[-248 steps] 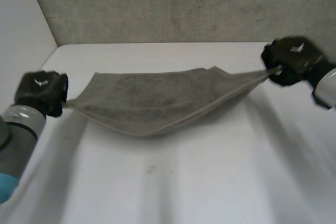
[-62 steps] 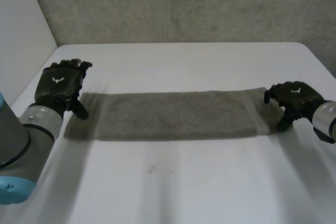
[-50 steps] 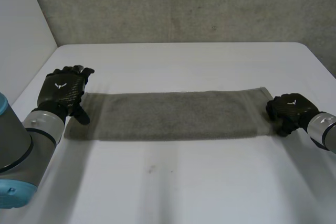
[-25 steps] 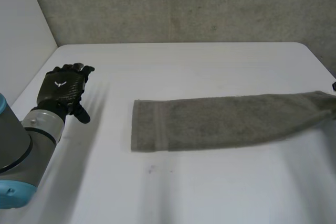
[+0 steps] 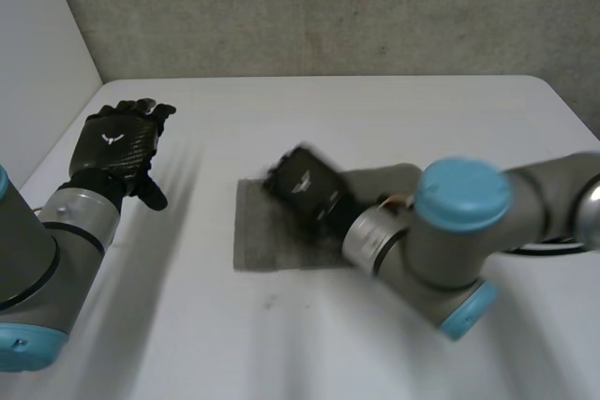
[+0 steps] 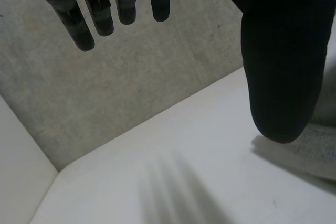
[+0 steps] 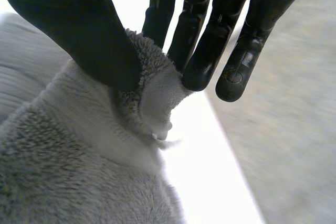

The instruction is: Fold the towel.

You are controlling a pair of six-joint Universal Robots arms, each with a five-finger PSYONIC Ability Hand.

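Now right hand (image 5: 305, 178) pinches the towel (image 5: 265, 236) end between thumb and fingers; soft, limp, light cloth, best gripped at corners. Left hand (image 5: 117, 142) released.

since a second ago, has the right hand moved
Yes. The right hand has swung left from the right edge of the table to its middle, pinching the towel.
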